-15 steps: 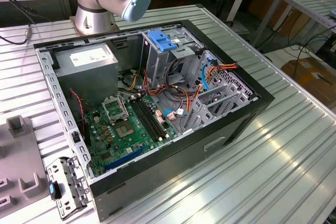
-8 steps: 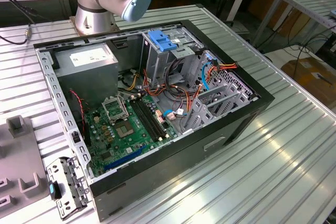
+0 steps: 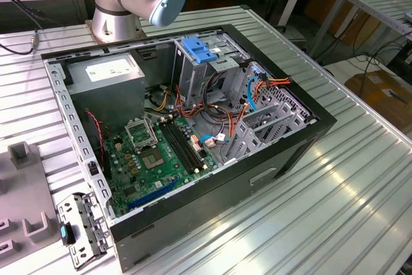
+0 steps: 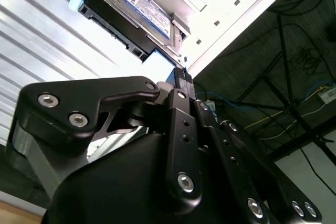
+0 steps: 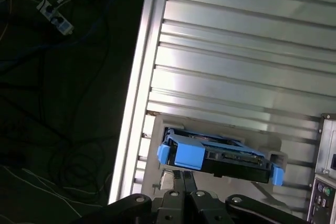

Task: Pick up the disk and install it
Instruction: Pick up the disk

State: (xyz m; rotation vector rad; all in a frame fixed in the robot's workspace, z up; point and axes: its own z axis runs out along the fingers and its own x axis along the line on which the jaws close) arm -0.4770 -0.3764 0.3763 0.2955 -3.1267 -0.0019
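**Pincer closed and empty at the disk's near edge**

The pincer [image 5: 183,174] has its two black fingers drawn together. No gap shows between them and nothing is clamped. In both wrist views its tip sits just beside the disk [image 4: 140,8], a rectangular silver-grey metal hard drive with a white-and-blue label and blue plastic side rails. The disk stands on its long edge in a pale grey cradle [image 5: 210,123] on the ribbed aluminium bench [image 5: 236,51]. It is close to the bench's bright edge rail [image 5: 137,98], and past that rail is only dark floor.

The first risk, as I judge it, is the closed pincer itself. If it moves forward like this it cannot straddle the disk. It would nudge the disk instead, tipping it in the cradle or pushing it toward the nearby edge.

A second risk is the hold. The blue rails are plastic and may flex or slip under the pincer, and the dark connector face points toward it, so a pinch there could do damage.

The third risk is at the destination. In the exterior view the open black tower case [image 3: 283,159] lies on its side. Its grey metal drive cage [image 3: 192,78] sits under a flat blue latch plate [image 3: 199,49]. Orange, red and blue cables [image 3: 257,91] crowd just beside the cage. A disk carried tilted could jam on the cage walls or snag those cables.
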